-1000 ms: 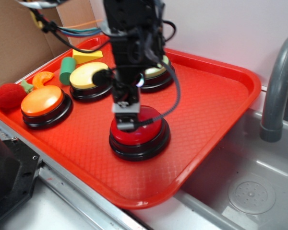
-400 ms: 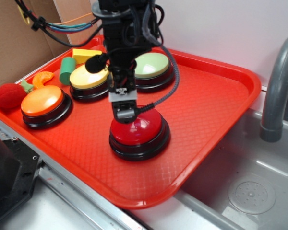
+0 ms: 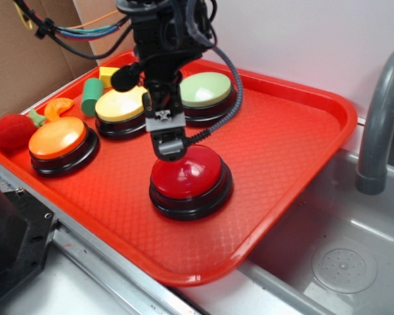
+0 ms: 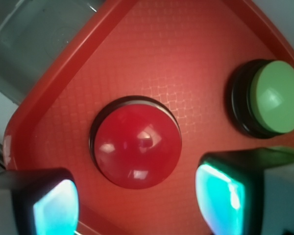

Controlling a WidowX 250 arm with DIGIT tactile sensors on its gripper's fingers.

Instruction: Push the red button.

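Item: gripper (image 3: 169, 152), fingers (image 4: 54, 208) set apart, holding nothing. Red button (image 3: 186, 172) directly beneath the fingers, its dome showing between them on the red tray (image 3: 302, 138). Advised: descend straight, meet the dome's centre, press firmly; green button (image 4: 275, 96) lies beyond the fingers, avoid it

Red button (image 3: 187, 172) w/ black base, red tray (image 3: 295, 131).

red button (image 3: 189, 172): glossy plastic dome | tray (image 3: 295, 131): red plastic, diamond-textured | sink (image 3: 354, 262): matt metal
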